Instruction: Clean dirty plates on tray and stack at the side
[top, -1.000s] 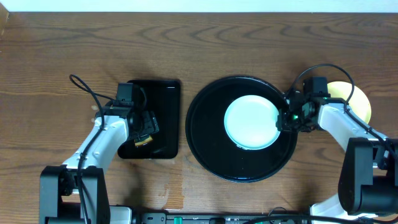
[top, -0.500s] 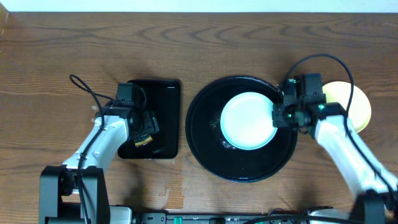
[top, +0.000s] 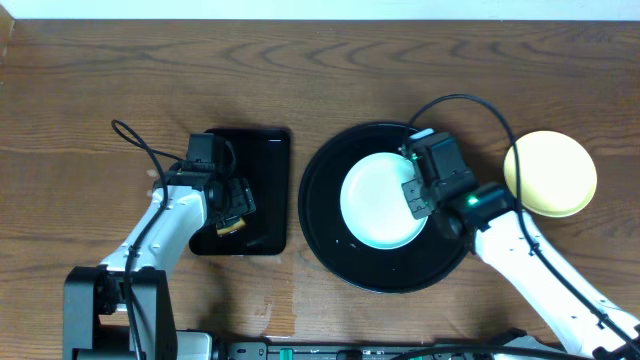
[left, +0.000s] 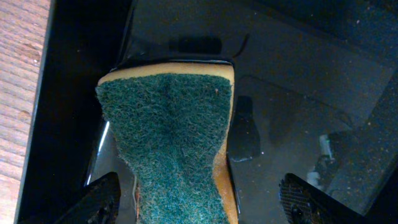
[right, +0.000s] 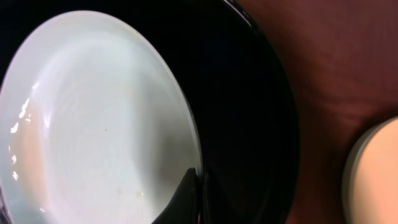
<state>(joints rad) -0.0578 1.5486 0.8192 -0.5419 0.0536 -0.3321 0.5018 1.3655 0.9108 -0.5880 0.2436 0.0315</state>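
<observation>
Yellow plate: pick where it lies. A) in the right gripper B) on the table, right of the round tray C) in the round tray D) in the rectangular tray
B: the yellow plate lies on the table, outside the round tray's right rim.

Soft, even light fills the overhead view, with faint shadows. In the dimmer right wrist view, glare streaks the plate and the glossy tray.

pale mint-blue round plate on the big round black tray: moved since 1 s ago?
Yes. In the overhead view the pale mint-blue round plate has shifted left across the large round black tray, which stayed put.
</observation>
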